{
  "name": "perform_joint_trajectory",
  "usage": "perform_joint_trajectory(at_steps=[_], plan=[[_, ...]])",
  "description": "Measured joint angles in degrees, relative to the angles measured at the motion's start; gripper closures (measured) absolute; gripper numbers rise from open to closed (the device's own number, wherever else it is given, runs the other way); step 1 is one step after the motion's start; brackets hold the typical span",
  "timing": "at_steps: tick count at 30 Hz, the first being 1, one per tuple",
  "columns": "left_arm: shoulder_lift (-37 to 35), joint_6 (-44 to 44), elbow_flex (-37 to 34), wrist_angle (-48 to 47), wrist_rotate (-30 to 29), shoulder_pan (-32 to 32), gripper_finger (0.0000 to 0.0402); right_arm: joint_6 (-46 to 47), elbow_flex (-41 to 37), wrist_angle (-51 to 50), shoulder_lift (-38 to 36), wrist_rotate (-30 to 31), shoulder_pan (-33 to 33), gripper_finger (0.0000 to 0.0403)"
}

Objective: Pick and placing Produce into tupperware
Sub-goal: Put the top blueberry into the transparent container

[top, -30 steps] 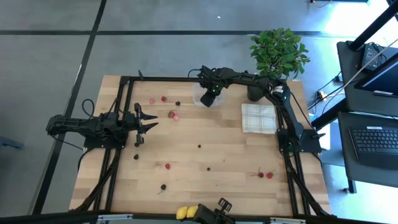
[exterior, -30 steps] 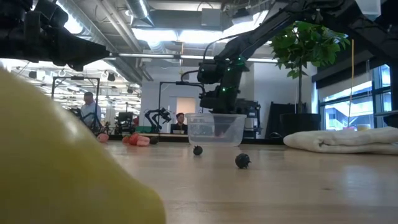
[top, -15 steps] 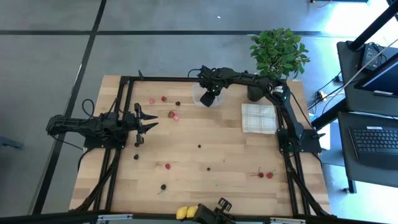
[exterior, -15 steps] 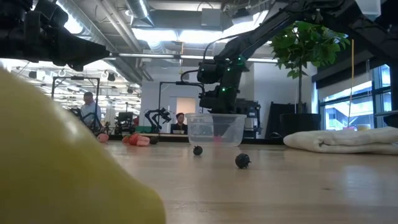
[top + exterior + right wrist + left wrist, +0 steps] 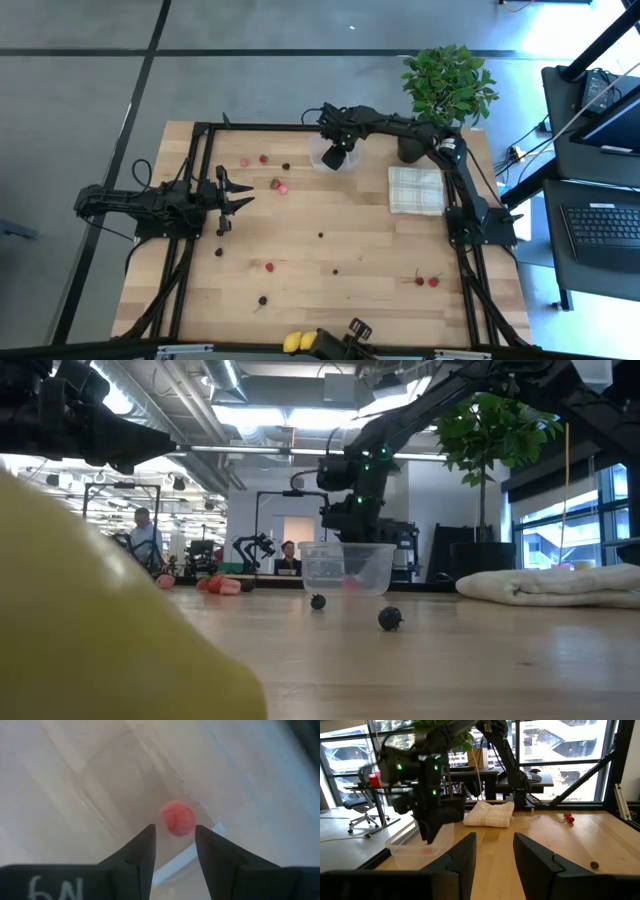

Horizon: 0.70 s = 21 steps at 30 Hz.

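One clear tupperware (image 5: 330, 156) is seen in the upper middle of the high view, at the far edge of a wooden table (image 5: 340, 225). Inside it, a single pink berry (image 5: 177, 818) is shown lying on the translucent floor; in the low view a pink smudge (image 5: 349, 582) is visible through the box wall. Nothing else can be made out inside the box, though part of it is covered by the arm in the overhead picture.

The right gripper (image 5: 337, 144) is held directly above the box, just clear of its rim, as shown in the low view (image 5: 350, 525). Its fingers (image 5: 142, 851) are parted and nothing is gripped between them; the berry lies beyond them.

The left gripper (image 5: 240, 190) is parked over the left middle of the table, well apart from the box. Its fingers (image 5: 464, 861) are spread, with nothing between them.

The rest of the produce is scattered on the bare wood. Red berries (image 5: 263, 158) and a dark piece (image 5: 286, 166) lie to the left of the box. Small dark round pieces (image 5: 321, 236) sit in the middle. Two red berries (image 5: 427, 281) lie at lower right. Two yellow lemon pieces (image 5: 300, 341) rest at the bottom edge.

A beige checked cloth (image 5: 416, 189) lies to the right of the box. A green potted plant (image 5: 447, 85) stands at the upper right corner.
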Motion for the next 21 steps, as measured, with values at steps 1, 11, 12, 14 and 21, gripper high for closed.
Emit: perform_joint_trajectory(at_steps=[1, 11, 12, 14, 21], plan=[[0.00, 0.00, 0.00, 0.00, 0.02, 0.00, 0.0278, 0.19, 1.11, -0.76, -0.06, 0.00, 0.00, 0.0263], [-0.01, 0.00, 0.00, -0.18, 0.01, 0.02, 0.0278, 1.85, 17.48, -14.54, -0.15, -0.04, 0.55, 0.0263], [-0.01, 0.00, 0.00, -0.24, 0.01, 0.00, 0.0278, 1.63, 19.02, -16.33, -0.17, -0.06, 0.94, 0.0263], [-0.01, 0.00, 0.00, -0.27, 0.02, 0.00, 0.0278, 1.08, 21.69, -19.89, -0.17, -0.37, 2.30, 0.0263], [-0.02, 0.00, 0.01, -0.39, 0.00, 0.02, 0.0278, -2.95, 26.01, -27.72, -0.17, -1.96, 11.36, 0.0263]])
